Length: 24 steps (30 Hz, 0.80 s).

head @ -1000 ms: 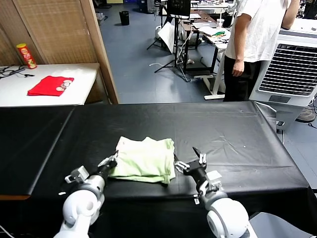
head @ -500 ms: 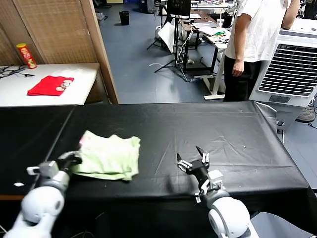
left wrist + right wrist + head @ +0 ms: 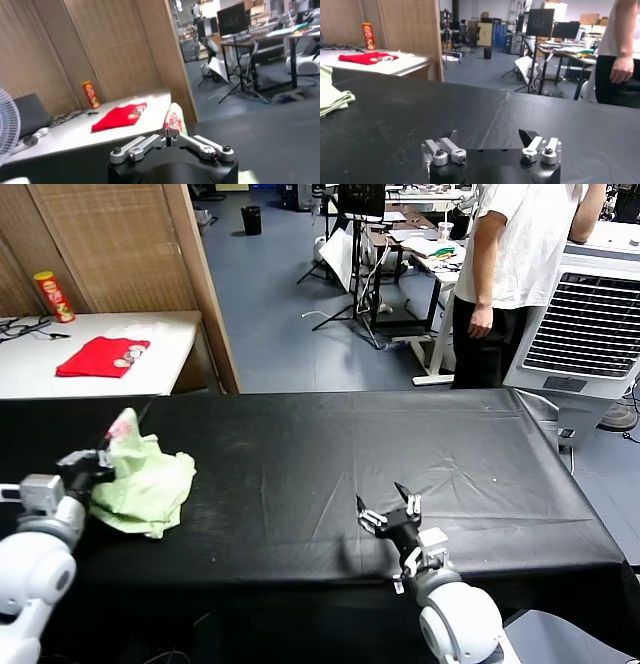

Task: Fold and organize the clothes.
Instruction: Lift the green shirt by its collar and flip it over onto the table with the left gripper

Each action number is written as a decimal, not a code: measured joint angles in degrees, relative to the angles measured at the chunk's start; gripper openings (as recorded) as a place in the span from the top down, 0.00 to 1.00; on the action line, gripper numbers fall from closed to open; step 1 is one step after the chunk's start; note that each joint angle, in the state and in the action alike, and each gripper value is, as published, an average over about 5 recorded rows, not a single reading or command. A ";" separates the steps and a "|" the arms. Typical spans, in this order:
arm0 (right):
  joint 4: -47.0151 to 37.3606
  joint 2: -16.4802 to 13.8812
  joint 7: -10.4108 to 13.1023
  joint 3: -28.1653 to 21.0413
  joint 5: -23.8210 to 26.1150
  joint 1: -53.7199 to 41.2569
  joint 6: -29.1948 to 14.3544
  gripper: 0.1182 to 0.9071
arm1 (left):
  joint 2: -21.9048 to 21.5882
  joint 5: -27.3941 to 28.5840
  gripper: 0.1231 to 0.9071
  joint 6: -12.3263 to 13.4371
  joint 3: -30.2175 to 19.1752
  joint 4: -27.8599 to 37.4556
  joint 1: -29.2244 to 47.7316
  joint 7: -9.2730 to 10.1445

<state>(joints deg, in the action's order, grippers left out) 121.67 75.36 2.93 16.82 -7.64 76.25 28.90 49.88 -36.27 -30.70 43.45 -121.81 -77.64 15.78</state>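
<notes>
The T-shirt is located at the left end of the black table, bunched in a loose fold. One edge, where the reddish print is seen, is pinched in the pressed-together jaws of the left gripper. The right gripper is parked near the table's front edge with its fingers spread, holding nothing. The fabric is judged light, soft and limp; sagging is expected, so hold is best taken at a hem or corner. No legible writing is seen on the garment.
</notes>
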 joint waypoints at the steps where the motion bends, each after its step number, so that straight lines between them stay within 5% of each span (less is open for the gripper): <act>1: 0.05 0.05 -0.01 0.12 0.03 0.08 0.00 0.14 | 0.94 -1.57 0.99 -0.69 -1.11 -0.97 0.32 1.07; 6: 0.65 0.22 -0.09 1.00 0.23 0.86 -0.04 0.14 | 6.32 -8.64 0.99 -1.88 -7.56 -3.84 3.29 5.04; 13: 1.79 0.39 -0.26 2.43 0.96 2.64 -0.23 0.14 | 14.41 -8.59 0.99 -1.41 -17.34 -3.53 8.28 5.91; 21: 2.30 -0.58 -1.40 3.73 -0.38 2.95 0.04 0.14 | 24.33 0.71 0.99 1.68 -26.32 -0.09 8.62 1.41; 24: 1.79 -1.40 -1.91 3.66 -2.82 2.24 0.71 0.14 | 26.90 4.54 0.89 2.97 -28.70 1.32 8.00 -0.94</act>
<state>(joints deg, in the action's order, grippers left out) 123.46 73.95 1.02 20.48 -10.47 78.49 29.61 76.79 -31.73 -27.73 14.75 -120.49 -69.64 14.84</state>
